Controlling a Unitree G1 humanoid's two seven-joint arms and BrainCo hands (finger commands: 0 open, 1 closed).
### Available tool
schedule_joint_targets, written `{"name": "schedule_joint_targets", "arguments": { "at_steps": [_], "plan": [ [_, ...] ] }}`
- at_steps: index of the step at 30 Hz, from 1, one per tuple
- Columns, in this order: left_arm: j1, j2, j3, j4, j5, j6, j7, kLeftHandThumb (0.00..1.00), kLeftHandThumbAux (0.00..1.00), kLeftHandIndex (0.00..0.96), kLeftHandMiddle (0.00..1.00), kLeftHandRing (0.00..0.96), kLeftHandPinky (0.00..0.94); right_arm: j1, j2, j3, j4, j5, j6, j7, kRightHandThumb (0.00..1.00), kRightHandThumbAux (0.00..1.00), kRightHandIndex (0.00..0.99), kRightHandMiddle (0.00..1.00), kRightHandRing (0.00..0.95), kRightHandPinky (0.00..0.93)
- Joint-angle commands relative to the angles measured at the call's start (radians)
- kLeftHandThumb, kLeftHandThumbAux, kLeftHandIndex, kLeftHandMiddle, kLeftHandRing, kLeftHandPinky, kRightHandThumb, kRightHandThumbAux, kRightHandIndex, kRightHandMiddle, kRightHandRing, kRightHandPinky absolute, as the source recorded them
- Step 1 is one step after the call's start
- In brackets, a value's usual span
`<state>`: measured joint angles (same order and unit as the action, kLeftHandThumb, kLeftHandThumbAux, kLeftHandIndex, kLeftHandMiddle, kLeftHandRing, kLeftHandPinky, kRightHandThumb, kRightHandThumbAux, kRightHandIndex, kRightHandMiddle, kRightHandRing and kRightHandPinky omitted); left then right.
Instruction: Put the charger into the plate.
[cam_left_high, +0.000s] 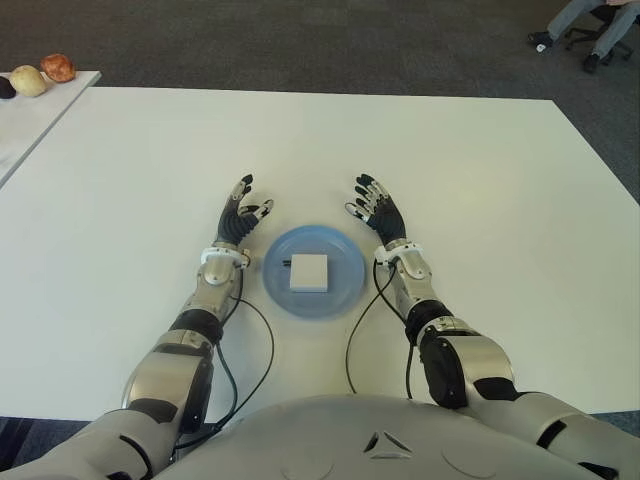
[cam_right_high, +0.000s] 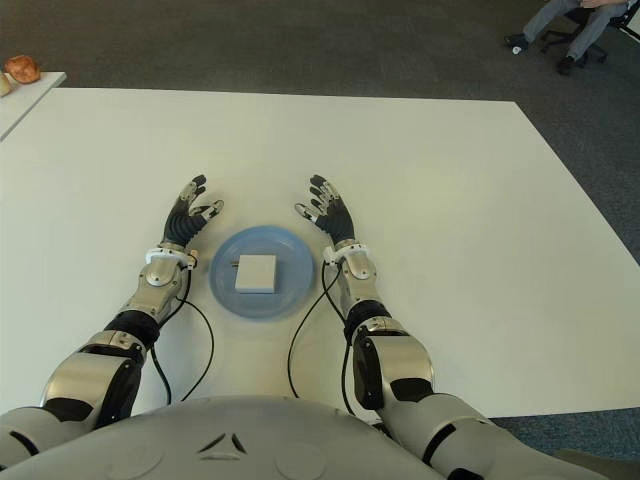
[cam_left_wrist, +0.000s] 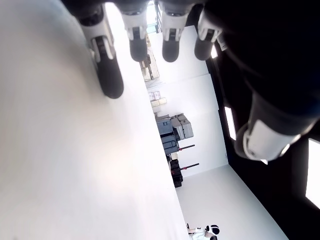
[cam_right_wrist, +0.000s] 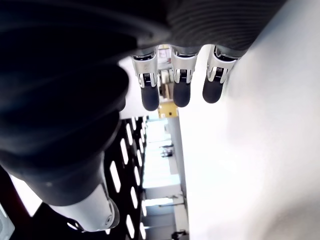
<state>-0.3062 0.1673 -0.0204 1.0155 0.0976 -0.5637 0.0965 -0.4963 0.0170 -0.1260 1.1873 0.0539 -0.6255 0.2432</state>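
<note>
At upper left, rounded objects (cam_left_high: 30, 77) sit on a side table (cam_left_high: 30, 120); left of centre, the left hand (cam_left_high: 240, 218) shows fingers spread, holding nothing; at centre the white charger (cam_left_high: 309, 273) lies in the blue plate (cam_left_high: 345, 270); the right hand (cam_left_high: 380, 214), just right, likewise splayed and empty.

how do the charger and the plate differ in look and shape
The charger is white and square with a blocky body; the plate is light blue, round and shallow. The charger is much the smaller and lies inside the plate, near its middle, while the plate rests directly on the white table. Both lie flat between the left robot hand and the right robot hand, which are open and hold nothing.
</note>
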Motion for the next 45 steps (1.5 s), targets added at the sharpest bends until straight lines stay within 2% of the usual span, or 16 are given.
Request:
{"name": "schedule_joint_targets", "arguments": {
  "at_steps": [1,5,9,14,18,22,29,35,45],
  "plan": [
    [0.096,-0.009,-0.015,0.053,0.016,0.106,-0.032,0.000,0.610,0.039,0.051,0.034,0.003,0.025,-0.025,0.028,0.053,-0.052,0.041,-0.051,0.000,0.850,0.103,0.120,0.081,0.099],
    [0.100,-0.009,-0.013,0.046,0.015,0.107,-0.033,0.000,0.613,0.041,0.051,0.034,0.005,0.025,-0.029,0.042,0.058,-0.068,0.042,-0.073,0.000,0.849,0.099,0.117,0.084,0.106],
    [0.105,-0.020,0.009,0.030,-0.015,0.118,-0.040,0.000,0.615,0.041,0.057,0.042,0.032,0.039,-0.046,0.085,0.059,-0.127,0.053,-0.141,0.000,0.827,0.091,0.113,0.088,0.112],
    [0.111,-0.032,0.038,0.009,-0.060,0.135,-0.057,0.000,0.590,0.037,0.071,0.060,0.064,0.052,-0.063,0.131,0.053,-0.187,0.065,-0.218,0.005,0.746,0.078,0.117,0.098,0.089],
    [0.116,-0.038,0.061,-0.002,-0.085,0.137,-0.073,0.000,0.583,0.037,0.078,0.069,0.078,0.055,-0.069,0.141,0.052,-0.198,0.071,-0.231,0.003,0.721,0.070,0.112,0.092,0.071],
    [0.121,-0.043,0.077,-0.009,-0.106,0.132,-0.089,0.000,0.587,0.035,0.086,0.077,0.085,0.053,-0.060,0.088,0.054,-0.121,0.089,-0.138,0.000,0.717,0.060,0.105,0.080,0.057],
    [0.128,-0.048,0.092,-0.021,-0.114,0.125,-0.111,0.000,0.597,0.028,0.086,0.079,0.084,0.048,-0.049,0.015,0.059,-0.029,0.121,-0.038,0.005,0.726,0.055,0.105,0.069,0.054],
    [0.132,-0.048,0.092,-0.026,-0.108,0.120,-0.108,0.000,0.590,0.024,0.082,0.074,0.067,0.048,-0.044,-0.009,0.059,-0.001,0.124,-0.015,0.007,0.730,0.052,0.092,0.051,0.040],
    [0.141,-0.052,0.093,-0.045,-0.090,0.130,-0.052,0.000,0.608,0.042,0.105,0.099,0.102,0.050,-0.027,-0.045,0.056,0.026,0.114,-0.032,0.000,0.736,0.030,0.051,0.008,0.016]
  ]
}}
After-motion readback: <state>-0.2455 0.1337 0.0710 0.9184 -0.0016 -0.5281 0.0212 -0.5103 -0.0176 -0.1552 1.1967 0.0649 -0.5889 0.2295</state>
